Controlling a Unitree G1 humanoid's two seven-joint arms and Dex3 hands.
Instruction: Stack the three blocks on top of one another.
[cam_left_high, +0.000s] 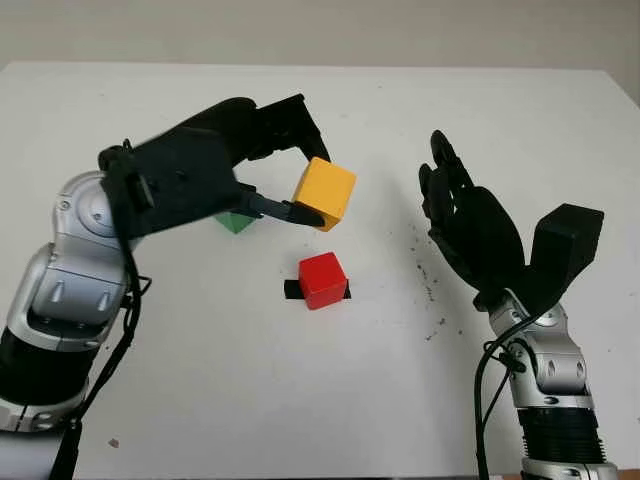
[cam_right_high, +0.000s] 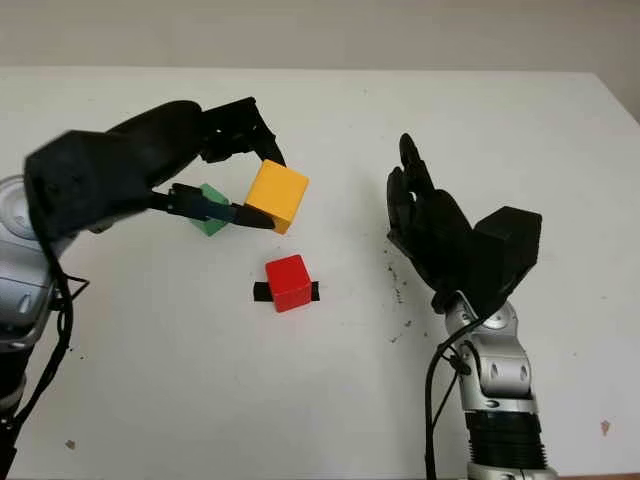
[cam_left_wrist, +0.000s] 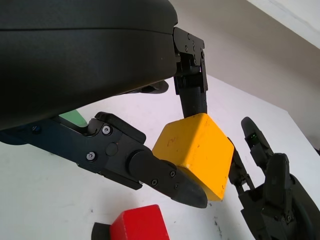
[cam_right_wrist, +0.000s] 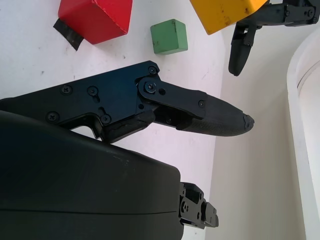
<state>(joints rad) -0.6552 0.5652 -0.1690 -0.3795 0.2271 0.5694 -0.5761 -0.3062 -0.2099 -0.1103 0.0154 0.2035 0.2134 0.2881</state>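
Left robot hand gripping yellow block, lifted

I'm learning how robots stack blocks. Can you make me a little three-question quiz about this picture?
1. True or false: the left hand is holding the yellow block up off the table.
2. Which block sits on a strip of black tape? A) green block B) red block C) yellow block
3. Fill in: the right hand is open and holds ____.

Key:
1. True. The fingers pinch it in the air.
2. B, the red block. The green block sits on the table behind the left hand.
3. Nothing.
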